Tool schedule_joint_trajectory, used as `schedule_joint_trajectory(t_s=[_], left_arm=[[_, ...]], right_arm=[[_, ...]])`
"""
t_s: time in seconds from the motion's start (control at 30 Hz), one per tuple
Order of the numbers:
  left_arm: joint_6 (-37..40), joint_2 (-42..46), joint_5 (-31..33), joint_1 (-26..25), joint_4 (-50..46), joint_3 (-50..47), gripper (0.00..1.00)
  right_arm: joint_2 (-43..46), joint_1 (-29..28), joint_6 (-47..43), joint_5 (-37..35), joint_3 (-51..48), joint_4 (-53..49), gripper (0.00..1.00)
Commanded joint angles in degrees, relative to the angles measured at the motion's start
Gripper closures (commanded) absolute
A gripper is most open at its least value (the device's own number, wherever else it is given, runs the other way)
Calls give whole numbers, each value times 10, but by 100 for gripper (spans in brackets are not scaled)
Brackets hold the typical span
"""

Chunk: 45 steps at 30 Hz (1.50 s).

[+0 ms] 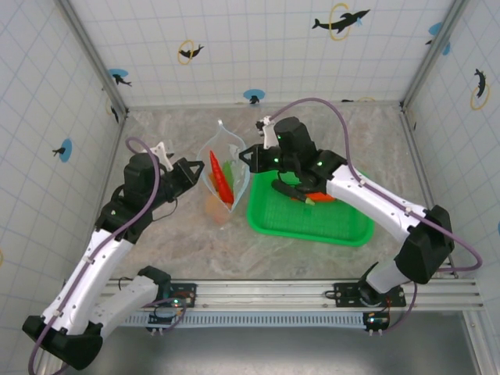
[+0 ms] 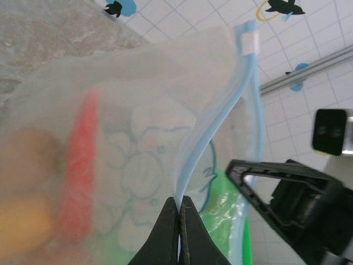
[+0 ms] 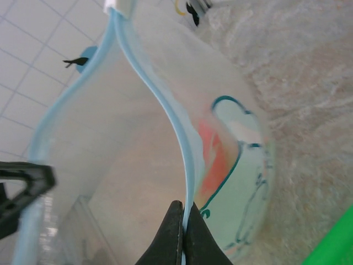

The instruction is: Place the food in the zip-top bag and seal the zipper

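Note:
The zip-top bag [image 1: 224,178] stands on the table with its mouth held open between my two grippers. My left gripper [image 1: 196,173] [image 2: 180,202] is shut on the pale blue zipper [image 2: 212,135] of one lip. My right gripper [image 1: 248,155] [image 3: 183,213] is shut on the zipper [image 3: 165,116] of the other lip. Inside the bag lie a red chili [image 1: 218,175] [image 2: 77,171] [image 3: 214,154], a green piece [image 1: 230,171] and a brownish-orange oval [image 1: 215,207] [image 2: 25,157]. The dark eggplant [image 1: 292,190] and the orange carrot [image 1: 321,198] lie in the green basket.
The green mesh basket [image 1: 312,223] [image 3: 337,243] sits right of the bag, under my right arm. Tiled walls close in the table on the left, the back and the right. Bare marbled tabletop lies behind the bag and in front of it.

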<state>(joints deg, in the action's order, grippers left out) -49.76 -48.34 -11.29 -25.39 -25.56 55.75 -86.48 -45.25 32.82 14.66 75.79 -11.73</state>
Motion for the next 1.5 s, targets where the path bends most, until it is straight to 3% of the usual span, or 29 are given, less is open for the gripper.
schedule_joint_trajectory(t_s=[0.0, 0.07, 0.17, 0.4, 0.6, 0.83, 1.03, 1.13, 1.47], left_arm=[[5, 6, -2, 2, 7, 18, 100], [2, 3, -8, 2, 15, 8, 100], [-8, -2, -21, 2, 28, -16, 100], [-8, -6, -14, 2, 29, -38, 100], [-8, -5, -13, 2, 29, -43, 100], [-3, -4, 0, 2, 25, -30, 100], [2, -7, 5, 2, 26, -20, 100], [2, -7, 3, 2, 28, -24, 100], [7, -4, 2, 2, 26, -30, 100]], right_arm=[[14, 8, 11, 14, -25, 22, 96], [15, 10, 10, 13, -32, 26, 92], [19, 9, 1, 6, -35, 23, 68], [68, 11, -38, -24, -41, -7, 36], [130, 34, -65, -90, -72, -53, 36], [193, 116, -59, -113, -215, -76, 43], [175, 116, -55, -150, -286, -98, 43], [153, 110, -84, -186, -294, -119, 40], [63, 108, -132, -194, -286, -103, 35]])
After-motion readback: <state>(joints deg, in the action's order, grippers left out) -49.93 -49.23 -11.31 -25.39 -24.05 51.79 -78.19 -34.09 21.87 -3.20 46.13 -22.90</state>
